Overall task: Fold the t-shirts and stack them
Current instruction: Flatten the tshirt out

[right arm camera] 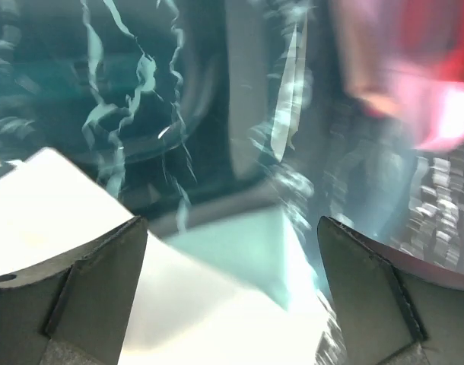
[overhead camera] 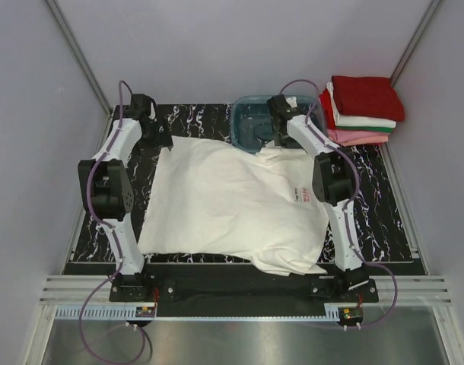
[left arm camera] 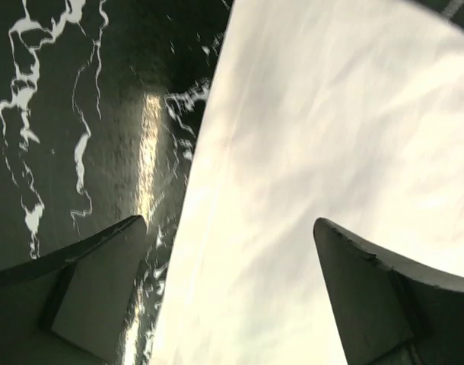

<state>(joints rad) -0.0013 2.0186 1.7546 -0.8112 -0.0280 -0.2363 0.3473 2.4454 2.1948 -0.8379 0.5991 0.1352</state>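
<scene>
A white t-shirt [overhead camera: 232, 205] with a small red logo [overhead camera: 304, 194] lies spread on the black marbled mat [overhead camera: 384, 213]. My left gripper [overhead camera: 162, 141] hangs open over its far left corner. In the left wrist view the shirt's edge [left arm camera: 331, 137] runs between the spread fingers of that gripper [left arm camera: 230, 251], and nothing is pinched. My right gripper [overhead camera: 280, 143] stands open over the shirt's far right corner, by the tub. In the right wrist view a white cloth corner [right arm camera: 209, 319] lies below that open gripper [right arm camera: 232, 243]. Folded dark red, white and pink t-shirts [overhead camera: 365, 110] are stacked at the back right.
A translucent teal plastic tub [overhead camera: 255, 122] stands at the back middle, right behind the shirt's far edge, and fills the blurred right wrist view [right arm camera: 103, 99]. Grey walls close in the left, right and back. Bare mat [left arm camera: 87, 137] shows to the left of the shirt.
</scene>
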